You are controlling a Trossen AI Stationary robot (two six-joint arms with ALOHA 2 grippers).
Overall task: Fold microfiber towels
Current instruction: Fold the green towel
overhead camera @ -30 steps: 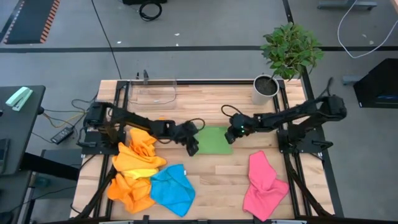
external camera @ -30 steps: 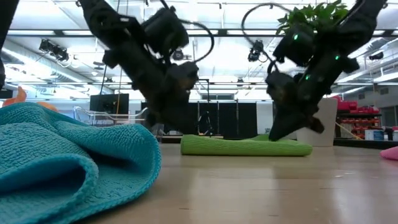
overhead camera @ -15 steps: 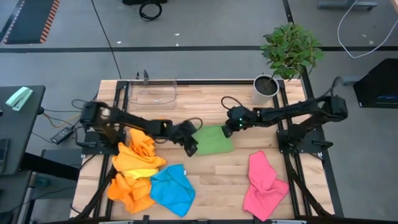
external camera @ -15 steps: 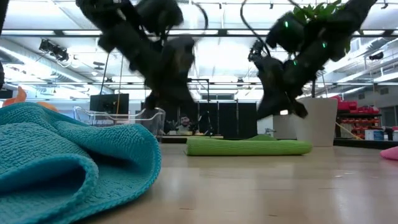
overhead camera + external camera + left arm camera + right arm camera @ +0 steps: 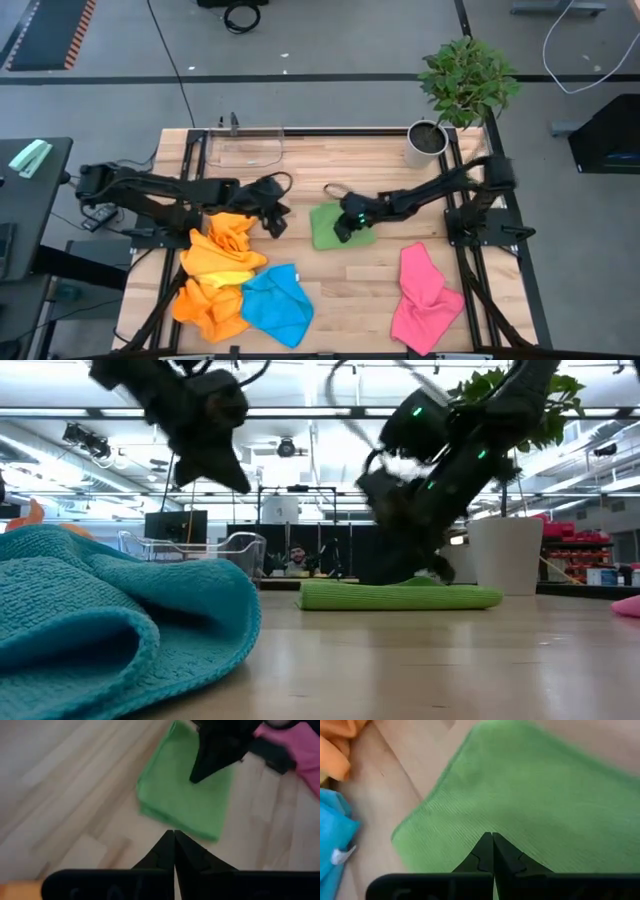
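The green towel (image 5: 341, 226) was found folded flat at mid-table, pressed by the right gripper (image 5: 343, 231) with jaws together, the left gripper (image 5: 272, 226) closed and empty beside it; smoothing was judged under way, another towel next.

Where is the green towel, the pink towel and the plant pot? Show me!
green towel (image 5: 328, 222): high view, on its bare left part.
pink towel (image 5: 425, 295): high view, middle of the crumpled cloth.
plant pot (image 5: 424, 147): high view, on its white side.
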